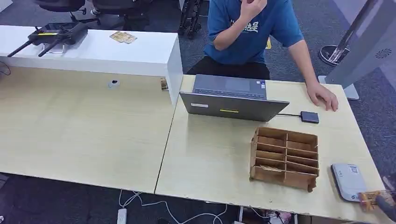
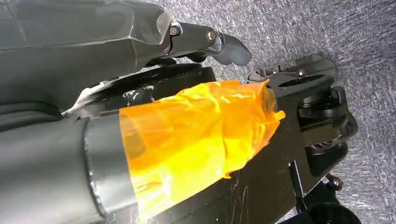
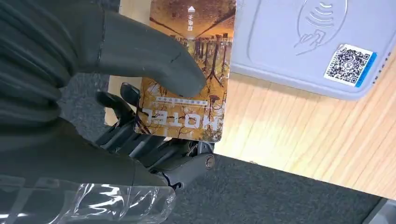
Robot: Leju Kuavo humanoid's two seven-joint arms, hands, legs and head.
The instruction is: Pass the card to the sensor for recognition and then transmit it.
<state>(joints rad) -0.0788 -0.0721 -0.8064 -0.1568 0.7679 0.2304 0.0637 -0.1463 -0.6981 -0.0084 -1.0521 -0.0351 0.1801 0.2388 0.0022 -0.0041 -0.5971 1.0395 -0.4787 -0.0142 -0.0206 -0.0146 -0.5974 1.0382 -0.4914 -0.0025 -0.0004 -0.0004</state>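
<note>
My right hand [image 3: 140, 93] pinches the hotel key card [image 3: 187, 79] by its end, thumb over fingers, at the surface's near right corner beside the card reader [image 3: 317, 42]: thin, stiff, slick, likely slips.

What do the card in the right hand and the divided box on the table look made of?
The brown printed hotel card, held by the right hand, looks like glossy plastic: thin, flat, rounded corners. The brown compartmented organiser box looks like unfinished thin plywood or cardboard: matte, slotted dividers.

Head cam high, facing down over the table [image 1: 93, 135]; right wrist cam close on the sensor [image 3: 308, 42], shared with head view [image 1: 348, 181]; left wrist cam faces floor.
</note>
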